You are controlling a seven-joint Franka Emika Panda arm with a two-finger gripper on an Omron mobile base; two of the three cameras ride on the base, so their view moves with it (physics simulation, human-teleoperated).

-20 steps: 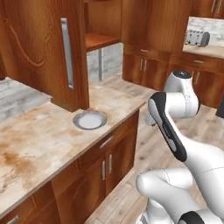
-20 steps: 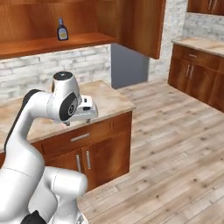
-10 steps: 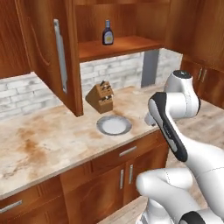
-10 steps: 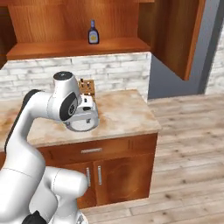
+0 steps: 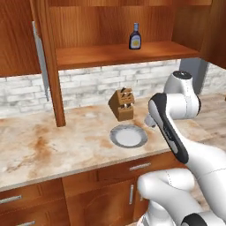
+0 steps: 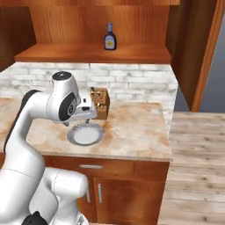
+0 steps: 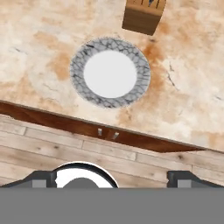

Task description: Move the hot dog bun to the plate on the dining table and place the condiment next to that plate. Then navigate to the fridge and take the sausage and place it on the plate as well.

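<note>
Left base view: a marble-look counter (image 5: 53, 150), beige with rust stains, is seen over brown wooden cabinets, with a pale brick backsplash behind it. The condiment (image 5: 135, 37), a dark bottle with a pale cap and a yellowish label, stands upright on the open wooden shelf (image 5: 110, 54) above the counter, toward the shelf's middle; from the right base view the same bottle (image 6: 110, 38) is seen on the shelf (image 6: 88, 53), above the knife block. A grey-rimmed whitish plate (image 5: 128, 135) lies flat on the counter near its front edge, with nothing on it. A wooden knife block (image 5: 122, 103) stands just behind the plate, toward the wall, apart from it. An open cabinet door (image 5: 42, 53) with a long silver handle hangs at the left of the shelf. The white arm is folded above the right part of the counter; in the right base view the gripper (image 6: 86, 115) is held high on the robot's side of the plate, short of it, and only looks in line with the plate's far rim. In the hand view the plate (image 7: 110, 72) is looked down on from above, the block (image 7: 142, 15) at its far side, and the two dark finger tips are set wide apart at the bottom corners: the claw is released, nothing between its fingers.
</note>
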